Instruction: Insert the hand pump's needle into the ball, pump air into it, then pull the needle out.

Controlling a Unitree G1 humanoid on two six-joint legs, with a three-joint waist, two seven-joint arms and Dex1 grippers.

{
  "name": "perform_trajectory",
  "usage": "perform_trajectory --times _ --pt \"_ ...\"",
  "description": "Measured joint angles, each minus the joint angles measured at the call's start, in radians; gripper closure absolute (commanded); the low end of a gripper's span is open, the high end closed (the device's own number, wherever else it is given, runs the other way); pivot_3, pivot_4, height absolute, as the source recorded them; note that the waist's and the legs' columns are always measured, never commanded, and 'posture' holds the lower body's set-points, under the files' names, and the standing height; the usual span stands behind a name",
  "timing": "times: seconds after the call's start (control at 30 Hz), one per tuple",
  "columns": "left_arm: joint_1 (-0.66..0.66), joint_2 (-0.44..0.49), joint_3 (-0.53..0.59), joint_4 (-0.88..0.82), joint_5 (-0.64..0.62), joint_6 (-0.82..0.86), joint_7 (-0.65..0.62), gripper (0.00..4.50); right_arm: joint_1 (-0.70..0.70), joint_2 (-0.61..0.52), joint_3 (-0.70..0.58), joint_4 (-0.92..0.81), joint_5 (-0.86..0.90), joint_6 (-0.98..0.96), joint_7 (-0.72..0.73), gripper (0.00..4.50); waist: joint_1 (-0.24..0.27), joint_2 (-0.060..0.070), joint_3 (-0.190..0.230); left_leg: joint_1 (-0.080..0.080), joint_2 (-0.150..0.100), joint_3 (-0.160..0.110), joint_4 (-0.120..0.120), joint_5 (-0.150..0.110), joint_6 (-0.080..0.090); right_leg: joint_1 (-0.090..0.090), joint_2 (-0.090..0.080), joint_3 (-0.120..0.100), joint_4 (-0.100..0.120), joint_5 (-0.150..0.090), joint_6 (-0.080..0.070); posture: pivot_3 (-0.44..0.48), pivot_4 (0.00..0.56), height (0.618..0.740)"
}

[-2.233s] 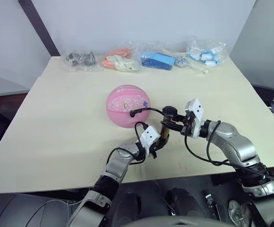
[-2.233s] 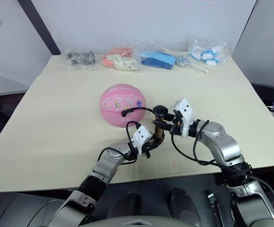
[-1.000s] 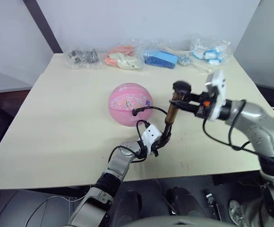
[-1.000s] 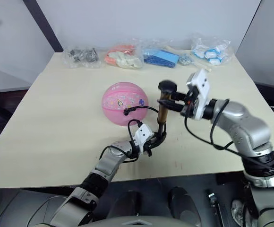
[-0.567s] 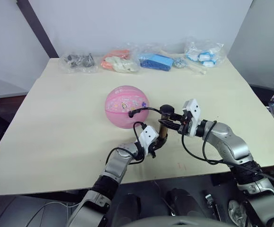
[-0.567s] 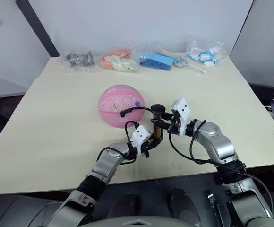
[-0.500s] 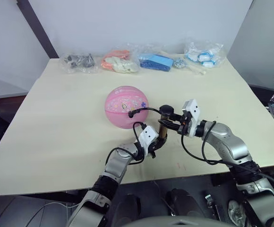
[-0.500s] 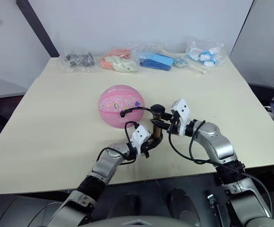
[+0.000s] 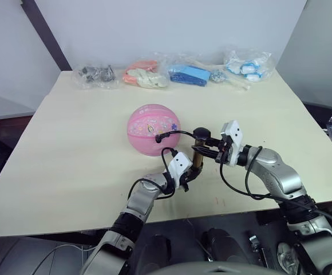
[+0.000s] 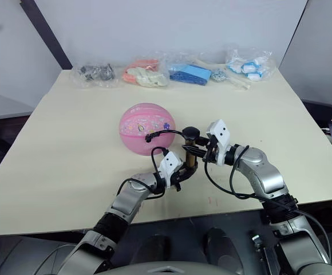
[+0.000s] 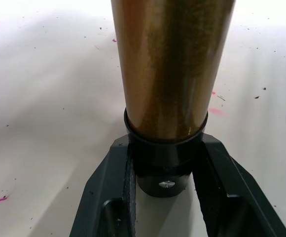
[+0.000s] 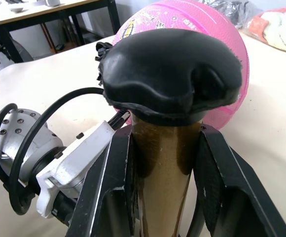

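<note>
Hand pump upright just beside ball, left gripper clamped on its base to steady it, right gripper closed under the T-handle for pumping strokes.

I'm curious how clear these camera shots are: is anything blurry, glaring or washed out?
Left wrist view: the table is bleached almost white, and the hand pump tube shows a soft sheen. Right wrist view: the pump's black handle is crisp, while the ball and the bags behind it look softer. Left eye view: even lighting, with a soft shadow under the ball.
</note>
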Motion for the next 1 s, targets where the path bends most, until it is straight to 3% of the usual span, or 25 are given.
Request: perform_trajectory --times 0.13,0.2,0.3,0.33,0.4,0.7,1.0 --pt "0.001 0.000 0.000 -0.009 -0.007 0.008 -0.003 3.40 0.000 -0.007 0.000 -0.026 -0.004 0.022 -0.006 3.49 0.001 0.001 0.002 -0.001 -0.002 0.000 -0.001 0.000 0.000 -0.001 -0.001 0.000 -0.001 0.000 0.000 0.000 0.150 0.740" --pt "0.001 0.000 0.001 -0.013 -0.016 0.014 -0.008 2.38 0.000 -0.009 -0.001 -0.040 -0.005 0.036 -0.013 3.49 0.001 0.002 0.004 -0.002 -0.003 0.000 -0.001 0.000 0.000 -0.002 -0.001 0.000 -0.001 0.000 0.000 0.000 0.150 0.740" --pt "0.008 0.004 0.008 -0.022 -0.025 0.029 -0.018 1.26 0.004 -0.012 -0.002 -0.050 -0.012 0.050 -0.018 3.49 0.003 0.004 0.010 -0.004 -0.005 -0.001 -0.002 0.000 0.000 -0.002 -0.003 0.000 -0.001 0.000 0.000 0.000 0.150 0.740" --pt "0.018 0.005 0.013 -0.042 -0.035 0.035 -0.023 0.66 0.001 -0.012 -0.003 -0.051 -0.013 0.053 -0.019 3.49 0.006 0.004 0.013 -0.004 -0.007 0.000 -0.002 0.000 0.000 -0.002 -0.004 -0.001 -0.001 0.000 0.000 0.000 0.150 0.740" --pt "0.025 0.009 0.024 -0.057 -0.043 0.043 -0.033 0.13 -0.001 -0.012 -0.006 -0.052 -0.013 0.053 -0.019 3.49 0.009 0.003 0.015 -0.005 -0.007 -0.001 -0.002 0.000 0.000 -0.002 -0.005 -0.001 -0.002 0.000 0.001 0.000 0.150 0.740" --pt "0.076 0.065 0.051 -0.243 -0.137 0.113 -0.115 0.03 -0.003 -0.024 -0.025 -0.082 -0.013 0.083 -0.019 3.49 0.024 0.004 0.019 -0.015 -0.009 -0.001 -0.001 0.000 0.000 -0.011 -0.007 -0.002 -0.003 0.000 0.002 0.000 0.150 0.740" --pt "0.155 0.178 0.106 -0.422 -0.250 0.213 -0.213 0.03 -0.014 -0.113 -0.038 -0.231 -0.007 0.209 -0.017 3.49 0.031 0.008 0.026 -0.028 -0.009 -0.001 0.003 0.000 0.000 -0.020 -0.008 -0.007 -0.003 0.000 0.002 0.000 0.150 0.740"
